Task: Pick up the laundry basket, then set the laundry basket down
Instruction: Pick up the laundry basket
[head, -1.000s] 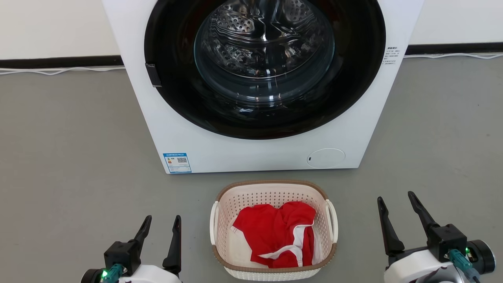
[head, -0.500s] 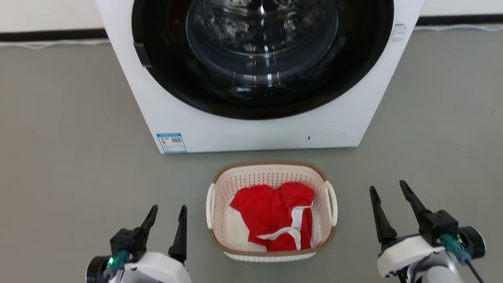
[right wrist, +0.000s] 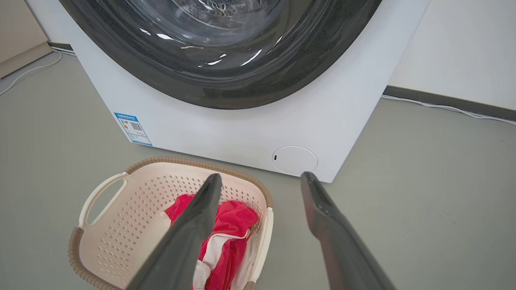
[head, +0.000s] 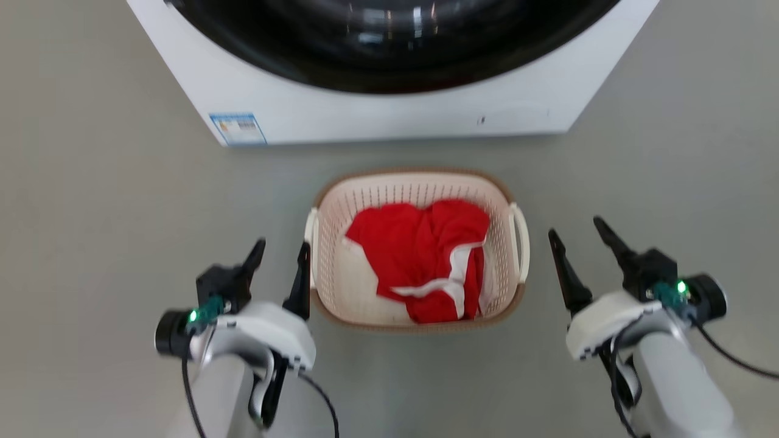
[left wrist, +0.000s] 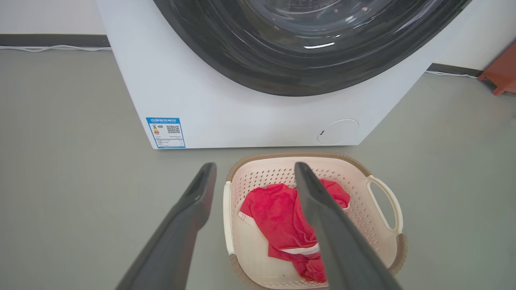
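Left tool (head: pixel 282 245): fingers spread, nothing between them. It hung low at the left side of the laundry basket (head: pixel 414 174), with its inner finger (head: pixel 301 280) just beside the white left handle (head: pixel 313 228). Contact could not be confirmed. In the left wrist view that handle sat in the gap between the two fingers, which suggested the tool was lined up to take it.

Right tool (head: pixel 574 226): fingers likewise spread and empty. It stood near the right handle (head: pixel 521 240) but apart from it, with a strip of floor (head: pixel 109 201) showing between. The right wrist view also placed the handle between the fingers, so the alignment mirrored the left.

Laundry basket: resting on the grey floor between the two tools, just in front of the washing machine (head: pixel 389 118) and clear of it. A red garment (head: pixel 420 249) with white trim lay crumpled inside.

Assessment: the pick-up was not yet begun and the basket was ungripped. The symmetrical placing appeared intended for a two-armed lift by the side handles, keeping the load level. Each tool would need to move onto its handle and clamp before any lift. Risk noted: unequal grips could tilt the basket, and the thin handle loops could slip out from between the fingers.
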You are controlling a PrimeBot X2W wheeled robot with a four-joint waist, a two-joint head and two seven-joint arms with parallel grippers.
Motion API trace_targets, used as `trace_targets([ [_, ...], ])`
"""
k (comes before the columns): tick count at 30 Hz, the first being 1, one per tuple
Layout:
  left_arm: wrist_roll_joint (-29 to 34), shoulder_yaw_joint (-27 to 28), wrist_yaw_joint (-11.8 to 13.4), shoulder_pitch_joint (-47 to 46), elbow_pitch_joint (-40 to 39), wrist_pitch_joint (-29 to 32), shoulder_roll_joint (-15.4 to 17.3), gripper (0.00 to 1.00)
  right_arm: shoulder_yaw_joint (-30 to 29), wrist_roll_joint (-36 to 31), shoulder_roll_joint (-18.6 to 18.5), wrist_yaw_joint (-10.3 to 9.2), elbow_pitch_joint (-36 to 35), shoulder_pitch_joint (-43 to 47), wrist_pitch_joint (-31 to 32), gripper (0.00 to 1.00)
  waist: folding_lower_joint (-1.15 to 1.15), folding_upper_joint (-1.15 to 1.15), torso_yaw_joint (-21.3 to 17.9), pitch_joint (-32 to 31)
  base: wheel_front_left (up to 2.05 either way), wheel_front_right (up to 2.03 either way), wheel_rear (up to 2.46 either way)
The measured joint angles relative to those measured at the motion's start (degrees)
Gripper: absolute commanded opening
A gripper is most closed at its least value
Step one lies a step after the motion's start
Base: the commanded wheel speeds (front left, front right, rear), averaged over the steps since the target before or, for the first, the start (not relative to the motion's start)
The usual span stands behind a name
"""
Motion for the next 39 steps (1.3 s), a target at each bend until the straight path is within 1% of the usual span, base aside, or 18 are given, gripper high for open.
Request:
trace_targets([
  [4, -0.1, -0.7, 0.7, -5.5, 2.4, 0.0, -0.1, 1.00, 1.8, 0.4, -1.1, 0.00, 3.0, -5.0, 0.0, 1.00, 0.00, 0.00, -0.1, 5.2, 0.00, 0.00, 0.00],
  [10, -0.4, -0.9, 1.2, -12.2, 4.9, 0.0, -0.2, 1.00, 2.8, 0.5, -2.1, 0.00, 5.8, -11.1, 0.0, 1.00, 0.00, 0.00, -0.2, 12.8, 0.00, 0.00, 0.00],
  [12, -0.4, -0.9, 1.7, -14.1, 5.6, 0.0, -0.3, 1.00, 2.9, 0.5, -2.4, 0.00, 6.5, -12.8, 0.0, 1.00, 0.00, 0.00, -0.1, 15.1, 0.00, 0.00, 0.00],
  [20, -1.2, -1.2, 1.7, -19.2, 7.3, 0.0, -0.4, 1.00, 3.7, 0.5, -3.3, 0.00, 8.4, -18.4, 0.0, 1.00, 0.00, 0.00, 0.2, 22.9, 0.00, 0.00, 0.00],
  [26, -2.5, -1.7, 1.7, -20.6, 7.4, 0.0, -0.4, 1.00, 4.3, 0.5, -3.7, 0.00, 9.2, -19.7, 0.0, 1.00, 0.00, 0.00, 0.5, 25.8, 0.00, 0.00, 0.00],
  [30, -2.7, -1.9, 1.7, -20.7, 7.1, 0.0, -0.4, 1.00, 5.0, 0.5, -3.9, 0.00, 9.5, -19.6, 0.0, 1.00, 0.00, 0.00, 0.2, 25.9, 0.00, 0.00, 0.00],
  [34, -2.5, -2.0, 1.7, -20.7, 7.5, 0.0, -0.4, 1.00, 5.3, 0.5, -4.0, 0.00, 9.4, -19.6, 0.0, 1.00, 0.00, 0.00, -0.1, 26.5, 0.00, 0.00, 0.00],
  [39, -1.6, -1.4, 2.0, -22.1, 8.4, 0.0, -0.4, 1.00, 5.0, 0.4, -4.4, 0.00, 8.9, -20.1, 0.0, 1.00, 0.00, 0.00, -0.4, 28.7, 0.00, 0.00, 0.00],
])
